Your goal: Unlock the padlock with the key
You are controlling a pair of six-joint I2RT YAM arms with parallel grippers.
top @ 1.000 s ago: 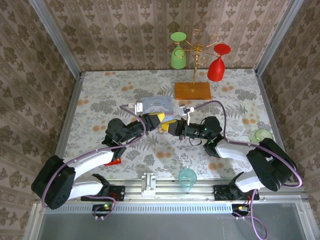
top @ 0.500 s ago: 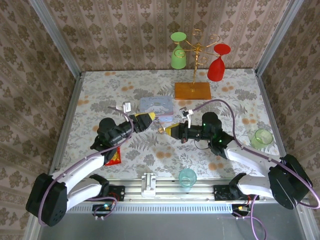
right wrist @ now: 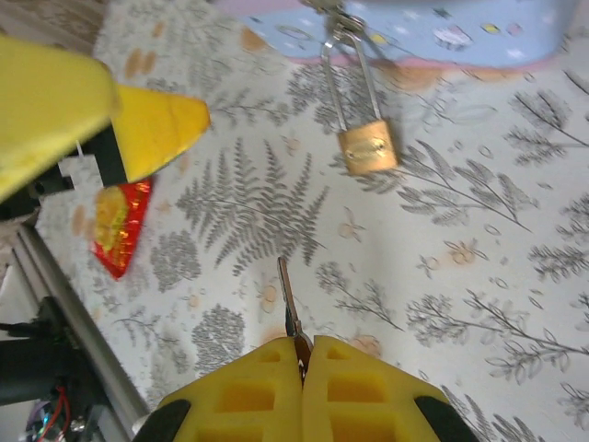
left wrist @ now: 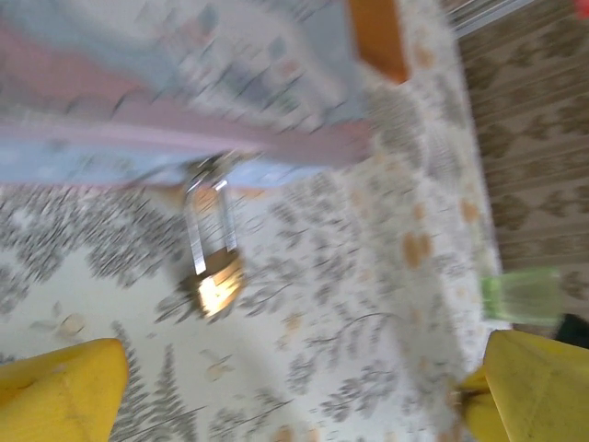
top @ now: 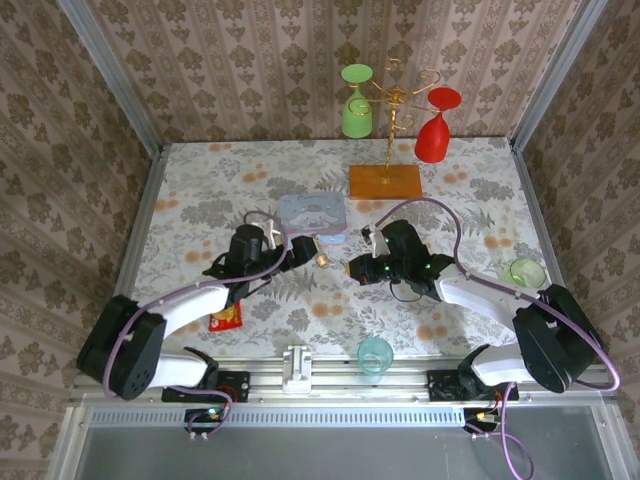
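Observation:
The small brass padlock [top: 322, 259] lies on the flowered tablecloth just in front of the pale blue tin [top: 314, 215], its silvery shackle [right wrist: 348, 78] reaching up to the tin's edge. My left gripper [top: 300, 251] is open just left of it, and its yellow fingers [left wrist: 57, 391] stand wide apart with the padlock [left wrist: 213, 278] ahead between them. My right gripper [right wrist: 302, 368] is shut on the key [right wrist: 289, 299], whose blade points toward the padlock [right wrist: 368, 147] from a short way off. The right gripper [top: 352, 268] sits right of the lock.
An orange-red snack packet [top: 227, 316] lies front left. A teal cup [top: 375, 353] stands near the front rail and a green cup [top: 523, 270] at the right. The gold glass stand [top: 386, 180] with a green and a red glass is at the back.
The two grippers were close together at the table's middle a second ago. They have drawn apart, the left arm swung left and came back, and the padlock now lies on the cloth between them.

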